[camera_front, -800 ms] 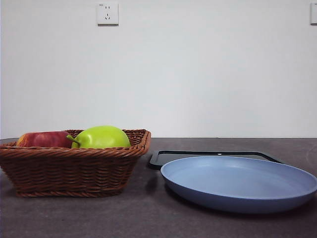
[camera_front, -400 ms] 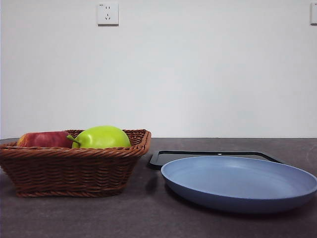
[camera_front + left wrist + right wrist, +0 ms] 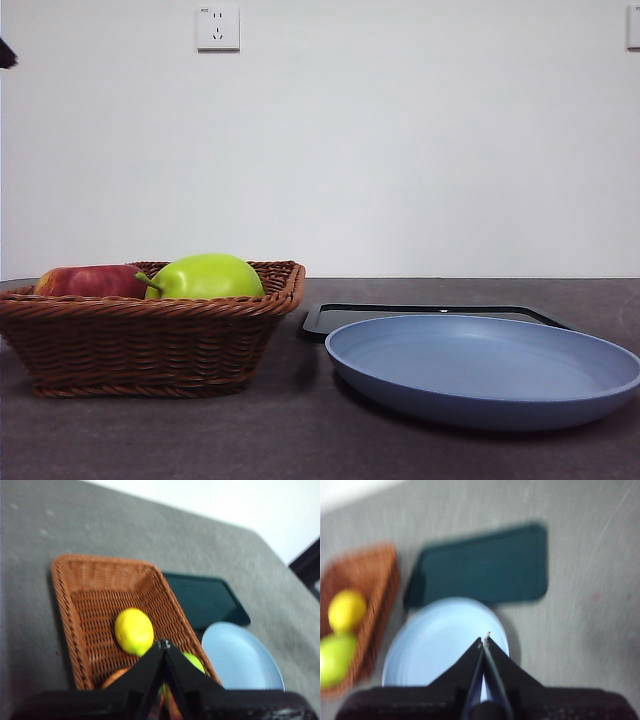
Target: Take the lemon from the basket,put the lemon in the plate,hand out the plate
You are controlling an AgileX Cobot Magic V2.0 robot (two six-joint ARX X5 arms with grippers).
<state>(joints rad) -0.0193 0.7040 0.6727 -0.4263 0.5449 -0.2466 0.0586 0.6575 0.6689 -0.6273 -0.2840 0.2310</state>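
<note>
The lemon [image 3: 134, 631] lies on the floor of the wicker basket [image 3: 75, 595], apart from the green fruit [image 3: 192, 661]. My left gripper [image 3: 163, 642] hangs high above the basket, jaws shut and holding nothing. In the blurred right wrist view, my right gripper [image 3: 484, 639] is shut and empty, high over the light blue plate [image 3: 440, 640]; the lemon [image 3: 347, 610] and the basket [image 3: 370, 565] show off to one side. In the front view the basket [image 3: 150, 345] stands left and the plate [image 3: 480, 370] right. The lemon is hidden there.
A green stemmed fruit [image 3: 205, 277] and a red apple [image 3: 90, 281] rise above the basket rim. A flat black tray [image 3: 430, 316] lies just behind the plate. A black arm tip [image 3: 5, 52] shows at the top left corner.
A black arm tip has come into the front view at the top left corner. Basket, fruit, plate and tray have not moved.
</note>
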